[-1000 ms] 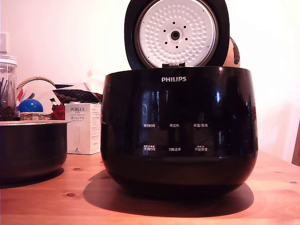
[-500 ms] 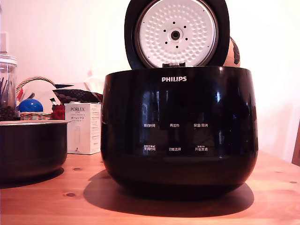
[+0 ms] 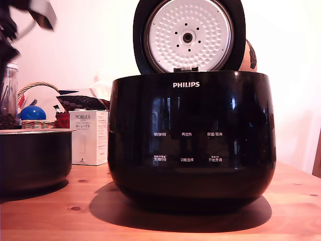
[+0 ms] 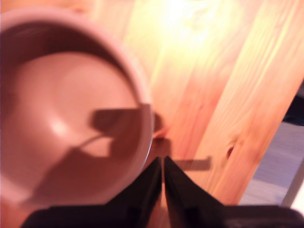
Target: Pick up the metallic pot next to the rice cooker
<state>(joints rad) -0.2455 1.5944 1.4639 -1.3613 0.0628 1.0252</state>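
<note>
— Two vessels on the wooden desk (image 3: pixel 165 226): where does each sit?
— In the exterior view the metallic pot (image 3: pixel 32 160) stands at the left, cut off by the frame edge, just beside the black Philips rice cooker (image 3: pixel 190 140) but apart from it. The cooker's lid (image 3: pixel 189 35) is raised, its dimpled white plate facing the camera.
— And the arm?
— Only a dark blurred shape in the exterior view's upper left corner, above the pot. The wrist view shows the gripper (image 4: pixel 163 164) with its jaws clenched together on nothing, tips over the desk just outside the pot's rim. That view is soft and tinted pink.
— Behind the pot?
— A white Porlex box (image 3: pixel 89 138), a wicker basket (image 3: pixel 35 123) with a blue ball (image 3: pixel 32 113), and a glass jar (image 3: pixel 7 95) partly hidden by the arm.
</note>
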